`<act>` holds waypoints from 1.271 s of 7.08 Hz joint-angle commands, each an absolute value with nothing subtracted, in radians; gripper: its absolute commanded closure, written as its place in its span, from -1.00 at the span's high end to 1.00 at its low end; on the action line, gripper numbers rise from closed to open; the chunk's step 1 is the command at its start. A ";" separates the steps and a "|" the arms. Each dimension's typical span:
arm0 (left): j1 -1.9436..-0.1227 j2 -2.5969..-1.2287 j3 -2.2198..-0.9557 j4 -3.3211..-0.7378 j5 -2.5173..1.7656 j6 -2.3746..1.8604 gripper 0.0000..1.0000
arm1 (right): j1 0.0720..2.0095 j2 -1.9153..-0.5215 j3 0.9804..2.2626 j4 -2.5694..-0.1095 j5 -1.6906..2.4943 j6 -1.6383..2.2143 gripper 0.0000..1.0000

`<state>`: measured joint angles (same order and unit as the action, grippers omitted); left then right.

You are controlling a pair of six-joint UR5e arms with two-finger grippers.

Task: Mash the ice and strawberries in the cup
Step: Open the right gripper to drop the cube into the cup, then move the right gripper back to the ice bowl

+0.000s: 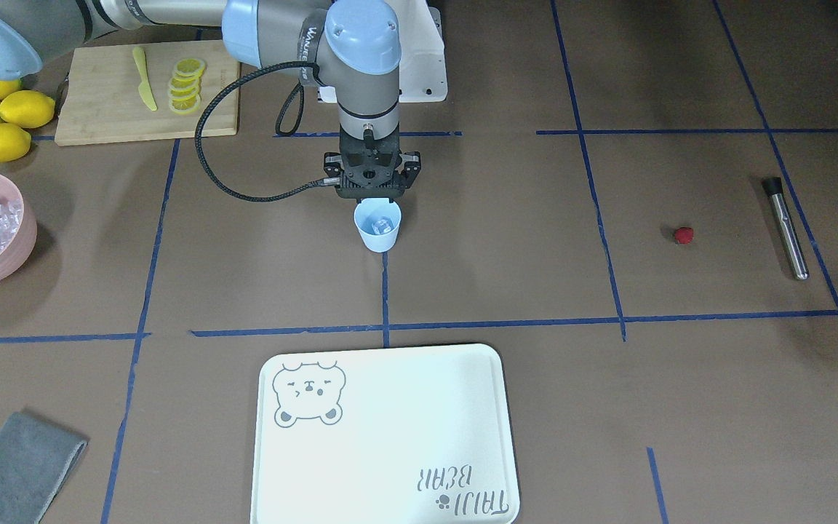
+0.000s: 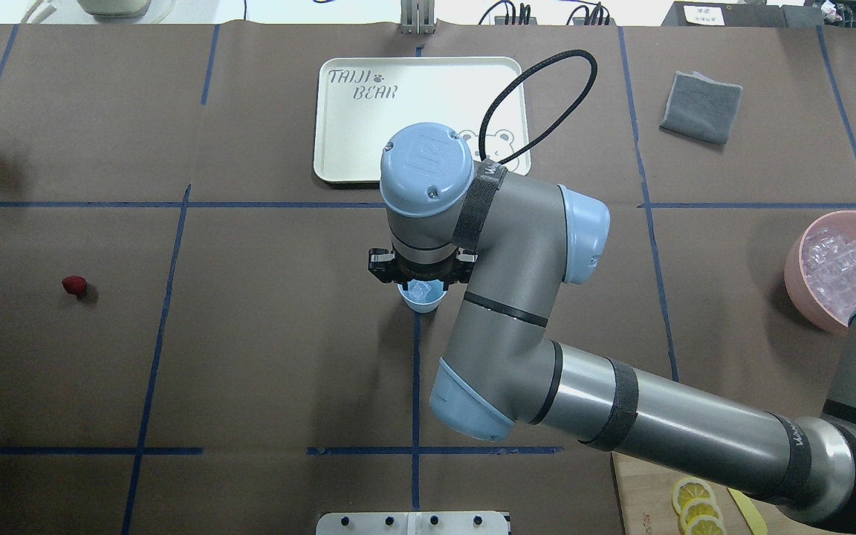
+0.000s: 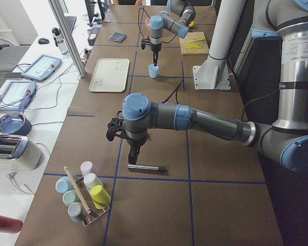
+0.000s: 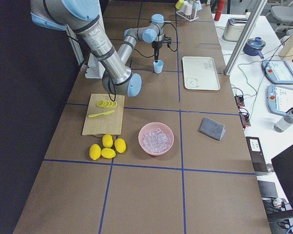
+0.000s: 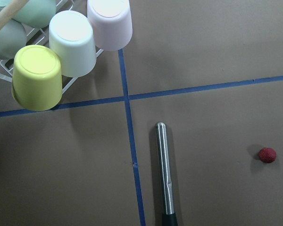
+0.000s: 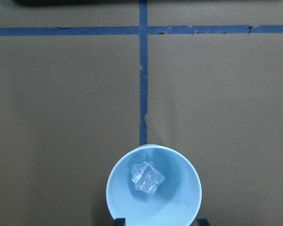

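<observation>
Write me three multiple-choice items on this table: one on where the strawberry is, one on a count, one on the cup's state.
1. The strawberry lies: A in the cup; B among the lemons; C alone on the table.
2. Whole lemons in view: A four; B two; C six.
3. The cup is: A tipped over; B upright with ice inside; C upright and empty.
Answers: 1 C, it sits on bare paper far from the cup. 2 A, four lie beside the cutting board. 3 B, the right wrist view looks down on ice at its bottom.
</observation>
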<state>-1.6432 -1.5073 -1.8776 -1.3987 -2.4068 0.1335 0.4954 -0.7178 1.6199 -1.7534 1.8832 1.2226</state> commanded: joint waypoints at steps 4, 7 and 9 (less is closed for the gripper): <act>-1.644 -1.508 -1.882 -1.399 -2.407 0.133 1.00 | 0.520 -0.704 1.624 -1.753 1.885 1.221 0.98; -1.644 -1.508 -1.884 -1.402 -2.407 0.133 1.00 | 0.630 -0.916 1.919 -1.802 1.936 1.174 0.99; -1.644 -1.506 -1.904 -1.402 -2.405 0.133 1.00 | 0.757 -1.184 2.150 -1.793 2.005 0.990 0.99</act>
